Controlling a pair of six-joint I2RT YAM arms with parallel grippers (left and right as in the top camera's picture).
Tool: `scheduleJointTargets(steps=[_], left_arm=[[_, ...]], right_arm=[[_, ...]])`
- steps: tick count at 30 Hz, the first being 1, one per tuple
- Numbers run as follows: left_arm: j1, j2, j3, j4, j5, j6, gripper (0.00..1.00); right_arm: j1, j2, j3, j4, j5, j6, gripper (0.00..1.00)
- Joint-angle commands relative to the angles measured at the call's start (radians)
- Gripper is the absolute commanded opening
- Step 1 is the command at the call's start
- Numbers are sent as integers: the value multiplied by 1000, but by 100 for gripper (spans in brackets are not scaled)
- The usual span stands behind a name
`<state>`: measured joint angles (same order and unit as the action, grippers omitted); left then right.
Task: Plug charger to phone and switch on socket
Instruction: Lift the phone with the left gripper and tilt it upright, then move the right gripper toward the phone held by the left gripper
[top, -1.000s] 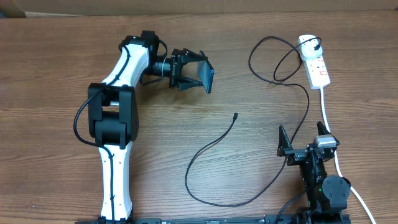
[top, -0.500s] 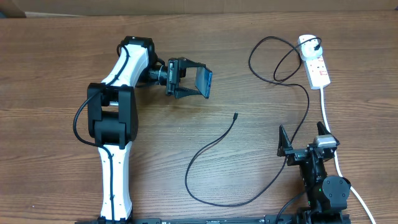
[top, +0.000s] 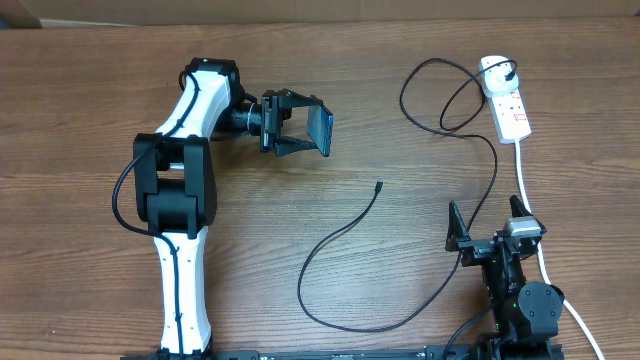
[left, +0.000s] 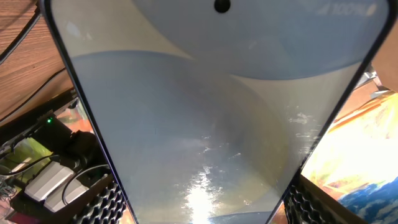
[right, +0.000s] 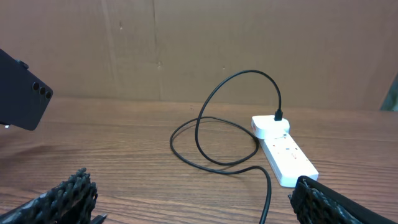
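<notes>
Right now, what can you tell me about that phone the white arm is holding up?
The phone is a slim rectangle with a lit blue screen, a punch-hole camera near one short edge, and a dark back with a row of small lenses. It is raised off the table and tilted, with its long edges clamped between the fingers of the left gripper and its screen turned toward that arm. No cable is visibly plugged into it.

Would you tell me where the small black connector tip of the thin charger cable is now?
Overhead, the connector tip lies on the wooden table near the centre, between the blue-screened phone in the left gripper and the right gripper.
</notes>
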<state>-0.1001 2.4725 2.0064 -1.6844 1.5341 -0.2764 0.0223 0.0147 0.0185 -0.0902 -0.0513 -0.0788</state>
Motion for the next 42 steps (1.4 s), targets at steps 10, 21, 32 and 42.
scheduleJointTargets(steps=[10, 21, 32, 42], left_arm=[[13, -1, 5, -6, 48, 34, 65], [15, -1, 5, -6, 48, 34, 65], [15, -1, 5, -6, 48, 34, 65], [15, -1, 5, -6, 48, 33, 65]], right_arm=[[6, -12, -10, 8, 6, -1, 100], [7, -12, -10, 76, -282, 3, 100], [6, -12, -5, 486, -955, 209, 100], [-75, 209, 380, 121, -904, 266, 100]])
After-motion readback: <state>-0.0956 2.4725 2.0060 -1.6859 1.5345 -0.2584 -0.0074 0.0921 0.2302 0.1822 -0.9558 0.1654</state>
